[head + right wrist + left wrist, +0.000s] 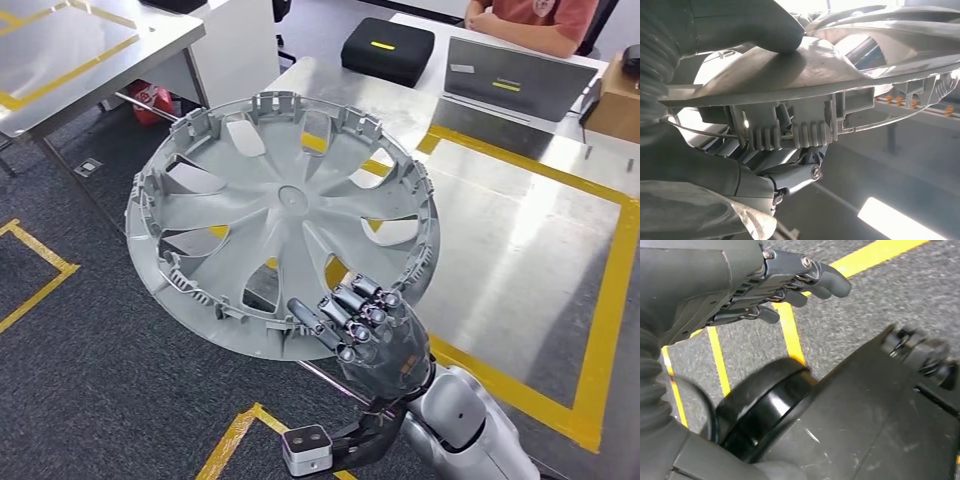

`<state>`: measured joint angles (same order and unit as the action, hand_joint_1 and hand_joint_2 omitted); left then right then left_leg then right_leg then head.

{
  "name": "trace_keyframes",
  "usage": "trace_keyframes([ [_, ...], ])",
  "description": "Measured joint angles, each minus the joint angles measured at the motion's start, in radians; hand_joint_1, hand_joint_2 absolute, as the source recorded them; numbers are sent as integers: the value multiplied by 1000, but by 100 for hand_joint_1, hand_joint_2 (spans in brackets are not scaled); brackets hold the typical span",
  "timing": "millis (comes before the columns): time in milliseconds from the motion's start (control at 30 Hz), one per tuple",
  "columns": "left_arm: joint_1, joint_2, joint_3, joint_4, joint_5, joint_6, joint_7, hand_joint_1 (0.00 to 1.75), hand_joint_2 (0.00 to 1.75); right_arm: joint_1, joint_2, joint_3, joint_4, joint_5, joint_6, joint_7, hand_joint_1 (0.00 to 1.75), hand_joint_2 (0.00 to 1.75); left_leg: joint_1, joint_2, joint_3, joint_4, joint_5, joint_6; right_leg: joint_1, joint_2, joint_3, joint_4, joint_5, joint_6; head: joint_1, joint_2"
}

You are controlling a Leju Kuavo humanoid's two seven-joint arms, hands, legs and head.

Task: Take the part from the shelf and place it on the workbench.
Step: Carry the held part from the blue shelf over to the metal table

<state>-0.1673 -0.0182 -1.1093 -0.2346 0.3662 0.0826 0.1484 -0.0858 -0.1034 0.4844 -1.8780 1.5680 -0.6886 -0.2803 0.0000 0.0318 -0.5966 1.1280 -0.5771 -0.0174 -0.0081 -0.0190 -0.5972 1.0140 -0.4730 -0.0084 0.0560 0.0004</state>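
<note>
The hubcap (279, 225), one grey spoked disc with its clipped inner face up, is held tilted in the air, partly over the floor (90, 350) and partly over the corner of the steel tabletop (521, 250), which is marked with yellow tape. The right robot hand (373, 325) grips its near rim, fingers curled over the edge. Farther back on the tabletop lie one black case (386, 48) and one open laptop (513, 78), with a person's arm (521, 28) beyond.

From the left wrist, the left robot hand (753, 285) hangs over the taped floor, fingers loosely spread around nothing.

From the right wrist, the thumb (753, 25) presses one face of the hubcap (798, 70) and fingers (791, 175) press the other, pinching the rim.
</note>
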Motion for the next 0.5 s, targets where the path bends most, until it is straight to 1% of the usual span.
trace_keyframes([
  [33, 0, 0, 0, 0, 0, 1, 0, 0, 175, 0, 0, -1, 2, 0, 0, -1, 175, 175, 1, -16, -30, 70, -33, -2, 0, 11, -1, 0, 1, -3, -1, 0],
  [67, 0, 0, 0, 0, 0, 1, 0, 0, 175, 0, 0, -2, 5, 0, 0, -2, 175, 175, 1, -23, -57, 130, -55, -3, 0, 24, -1, 0, 1, -4, -1, 0],
  [100, -1, 0, 1, 0, 0, 0, 0, 0, 175, -1, 0, -2, 8, 1, 0, -4, 175, 175, 1, -25, -72, 163, -58, -3, 1, 38, -1, 0, 2, -5, -1, 0],
  [133, -1, 0, 1, 0, 0, -1, 0, 0, 175, -1, 0, -3, 11, 1, 0, -6, 175, 175, 1, -27, -69, 158, -42, -1, 1, 52, 0, 1, 3, -5, -1, 0],
  [167, -1, 0, 1, 0, 0, -3, 0, 0, 175, -1, 0, -3, 14, 1, 0, -8, 175, 175, 1, -31, -50, 115, -8, 3, 2, 66, 1, 1, 3, -4, -1, 0],
  [200, 0, 0, 1, 0, 0, -4, 0, 0, 175, -1, 0, -4, 16, 1, 0, -10, 175, 175, 2, -43, -20, 48, 32, 7, 1, 80, 1, 1, 4, -3, -1, 0],
  [233, 1, 1, 1, 0, 0, -5, 0, 0, 175, -1, 0, -4, 18, 1, 0, -11, 175, 175, 3, -65, 8, -17, 61, 12, 2, 92, 0, 2, 6, 0, 0, 0],
  [267, 3, 2, 1, 0, 0, -6, 0, 0, 175, -2, 0, -4, 19, 1, 0, -11, 175, 175, 4, -84, 30, -69, 79, 17, 1, 103, -4, 3, 8, 4, -1, 0],
  [300, 3, 3, 1, 0, 0, -7, 1, 0, 175, -3, 1, -5, 21, 0, 0, -12, 175, 175, 4, -99, 41, -100, 83, 20, 0, 113, -9, 4, 11, 9, -1, 0],
  [333, 4, 3, 1, 0, 0, -7, 1, 0, 175, -3, 1, -6, 22, 0, 0, -12, 175, 175, 3, -104, 44, -109, 79, 23, -3, 122, -15, 4, 15, 16, -2, 0],
  [367, 3, 3, 1, 0, 0, -7, 1, 0, 175, -3, 1, -7, 23, 0, 0, -12, 175, 175, 2, -96, 45, -116, 80, 27, -5, 130, -20, 2, 19, 23, -3, 0],
  [400, 1, 2, 1, 0, 0, -7, 0, 0, 175, -2, 1, -9, 23, 0, 0, -11, 175, 175, 3, -85, 45, -122, 83, 32, -5, 129, -26, 2, 19, 28, -3, 0],
  [433, 0, 1, 1, 0, -1, -7, 0, 0, 175, -2, 1, -11, 23, 0, 0, -11, 175, 175, 4, -75, 47, -130, 88, 37, -4, 114, -34, 11, 11, 33, 0, 0],
  [467, 0, 1, 2, 0, -1, -7, 0, 0, 175, -2, 1, -12, 24, 0, 0, -10, 175, 175, 6, -62, 49, -137, 93, 43, -2, 92, -49, 38, -8, 37, 4, 0],
  [500, 0, 1, 2, 0, -1, -7, 0, 0, 175, -3, 1, -12, 25, 0, 0, -10, 175, 175, 6, -49, 49, -141, 96, 46, -2, 64, -71, 85, -37, 40, 8, 0],
])
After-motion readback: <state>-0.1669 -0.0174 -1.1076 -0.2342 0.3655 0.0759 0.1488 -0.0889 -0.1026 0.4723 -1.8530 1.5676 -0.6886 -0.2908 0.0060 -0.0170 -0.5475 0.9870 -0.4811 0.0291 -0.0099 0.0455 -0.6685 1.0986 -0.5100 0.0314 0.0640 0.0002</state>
